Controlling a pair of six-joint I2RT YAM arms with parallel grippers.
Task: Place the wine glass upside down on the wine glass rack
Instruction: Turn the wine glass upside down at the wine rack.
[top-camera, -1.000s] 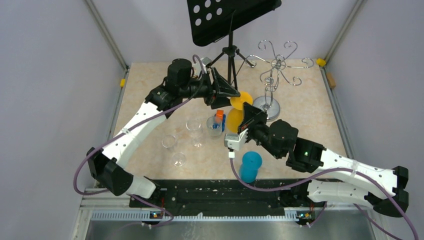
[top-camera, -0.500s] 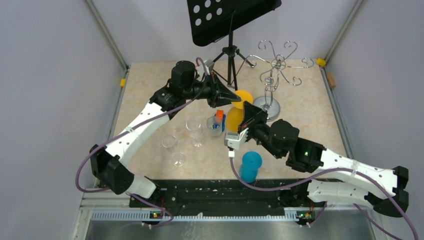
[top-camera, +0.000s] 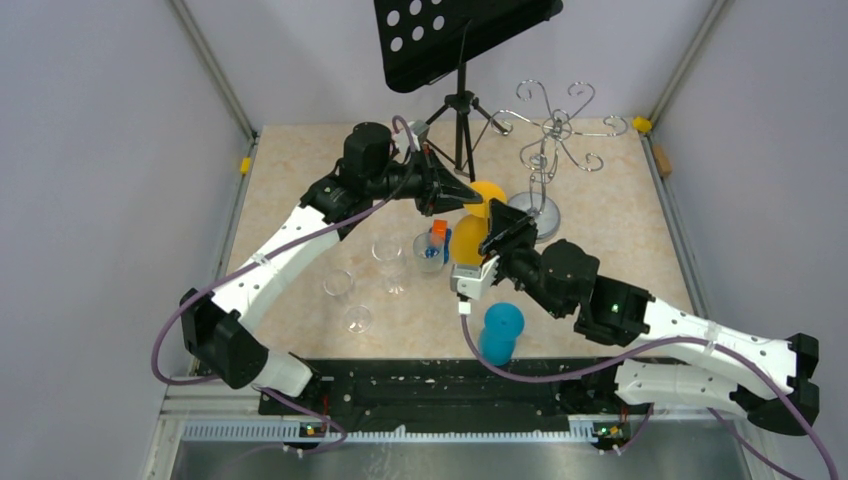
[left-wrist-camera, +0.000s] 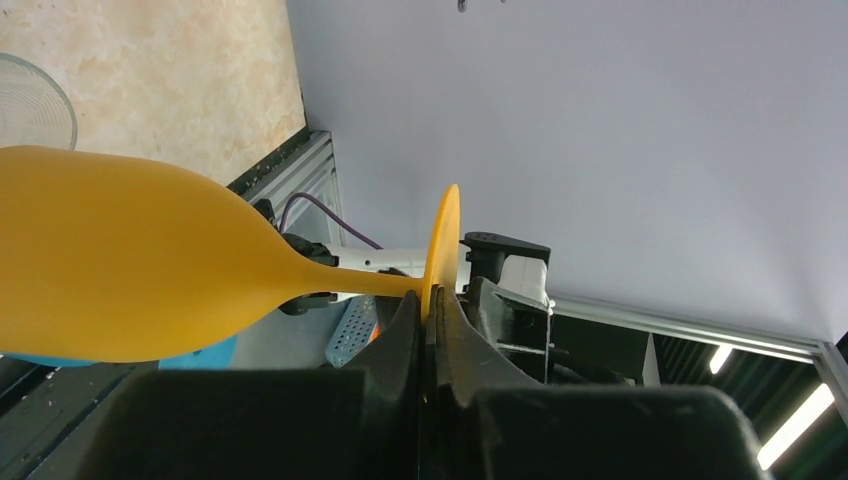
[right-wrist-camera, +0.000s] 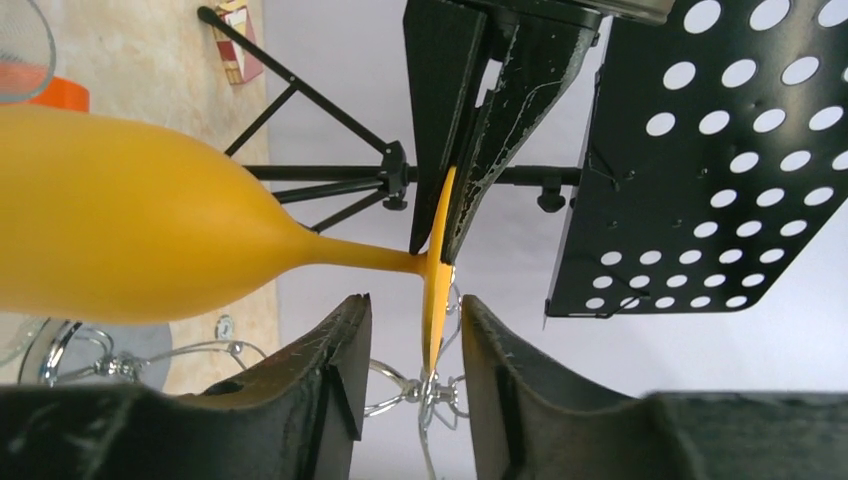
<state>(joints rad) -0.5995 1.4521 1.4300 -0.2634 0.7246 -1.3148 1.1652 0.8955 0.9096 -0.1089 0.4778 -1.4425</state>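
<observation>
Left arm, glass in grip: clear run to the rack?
Probably yes. The left gripper is shut on the foot of the glass, and the rack stands close by with apparently nothing between. Only the right gripper, open but straddling the foot, should back off first.

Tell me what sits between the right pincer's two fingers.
In the right wrist view, the foot of the wine glass stands edge-on in the gap of the open right pincer; the left pincer is shut on its upper edge.
</observation>
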